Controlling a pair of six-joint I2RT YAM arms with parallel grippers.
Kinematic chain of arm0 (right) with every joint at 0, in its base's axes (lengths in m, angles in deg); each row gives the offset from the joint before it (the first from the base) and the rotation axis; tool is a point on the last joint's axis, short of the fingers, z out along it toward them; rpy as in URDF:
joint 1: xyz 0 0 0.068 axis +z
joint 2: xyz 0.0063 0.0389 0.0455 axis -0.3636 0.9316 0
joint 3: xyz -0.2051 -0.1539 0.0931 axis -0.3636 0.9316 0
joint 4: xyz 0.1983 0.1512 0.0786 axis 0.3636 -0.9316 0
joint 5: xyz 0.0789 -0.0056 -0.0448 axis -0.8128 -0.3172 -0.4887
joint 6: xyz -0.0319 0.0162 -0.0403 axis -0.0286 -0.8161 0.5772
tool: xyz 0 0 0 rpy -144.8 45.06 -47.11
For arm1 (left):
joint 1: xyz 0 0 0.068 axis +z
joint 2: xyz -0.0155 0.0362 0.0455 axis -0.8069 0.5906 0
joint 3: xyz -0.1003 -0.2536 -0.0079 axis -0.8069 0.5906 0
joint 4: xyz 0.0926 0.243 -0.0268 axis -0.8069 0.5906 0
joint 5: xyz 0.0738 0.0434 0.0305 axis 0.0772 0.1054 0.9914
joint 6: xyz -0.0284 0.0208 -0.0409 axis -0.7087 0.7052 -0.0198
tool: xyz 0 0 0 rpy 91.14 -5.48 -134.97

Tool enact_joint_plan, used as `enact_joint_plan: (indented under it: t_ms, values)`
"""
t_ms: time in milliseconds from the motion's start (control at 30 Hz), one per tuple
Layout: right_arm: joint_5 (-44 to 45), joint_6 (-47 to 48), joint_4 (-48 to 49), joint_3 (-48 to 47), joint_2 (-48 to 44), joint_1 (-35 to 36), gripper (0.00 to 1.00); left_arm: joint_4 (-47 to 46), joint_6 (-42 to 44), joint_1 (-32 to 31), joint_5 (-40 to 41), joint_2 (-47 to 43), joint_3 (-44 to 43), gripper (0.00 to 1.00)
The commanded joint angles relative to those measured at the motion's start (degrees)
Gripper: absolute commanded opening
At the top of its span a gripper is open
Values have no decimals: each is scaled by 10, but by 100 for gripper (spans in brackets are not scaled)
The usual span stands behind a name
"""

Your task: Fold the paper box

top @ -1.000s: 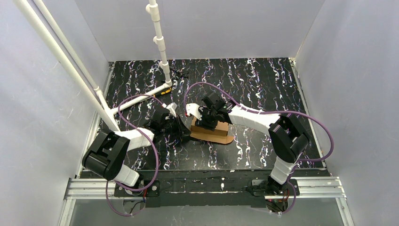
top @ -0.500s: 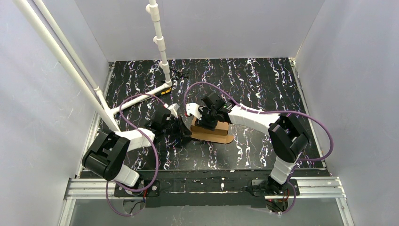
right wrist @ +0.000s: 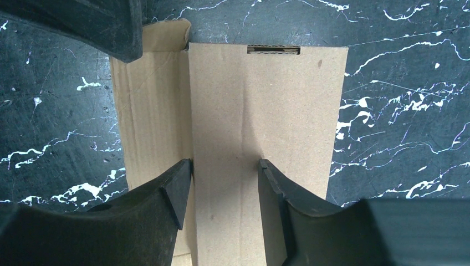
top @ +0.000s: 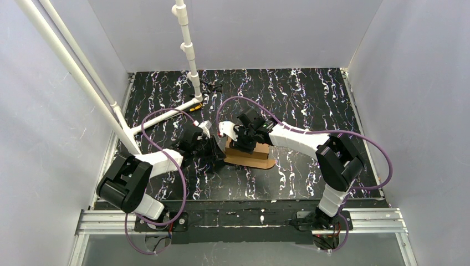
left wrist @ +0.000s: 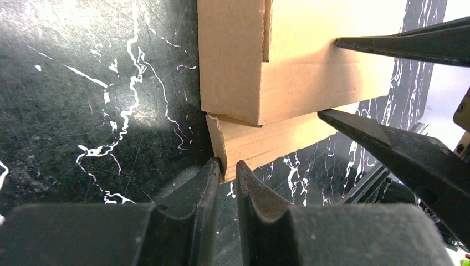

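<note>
The paper box (top: 252, 155), plain brown cardboard, lies mid-table, folded into a low block with a flap (right wrist: 149, 111) lying flat along its front. My left gripper (left wrist: 227, 165) is low at the box's left end (top: 217, 152). Its jaws stand a narrow gap apart, with the corner of the lower flap (left wrist: 244, 147) just between the tips. My right gripper (right wrist: 224, 166) hangs open over the box top (right wrist: 266, 100), one tip at the fold line, the other mid-panel. The right gripper's fingers (left wrist: 410, 41) show against the box's side in the left wrist view.
A white pipe frame (top: 191, 61) rises at the back left, its foot pipe (top: 161, 119) lying on the black marbled table (top: 310, 94). A small black-and-orange marker (top: 194, 108) lies by the pipe foot. Grey walls close in three sides. Purple cables loop above both arms.
My left jaws have parted a little from nearly shut, loosening on the flap corner. The left wrist has stayed in place. The right arm and the box have stayed still.
</note>
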Motion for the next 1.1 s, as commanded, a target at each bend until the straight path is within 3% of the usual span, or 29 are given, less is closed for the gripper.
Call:
enact_joint_plan:
  t_ms: [0,233,500,1067]
  values:
    - [-13,-15,-28,0,30,6,55,26,16,-3,18,-28,-22,15]
    - [-14,-14,-30,0,31,5,55,28,20,-3,17,-29,-23,12]
    - [-13,-14,-29,-1,31,5,55,28,43,-11,10,-46,-24,0]
    - [10,-29,-19,-1,38,6,55,28,49,-33,10,-43,-26,0]
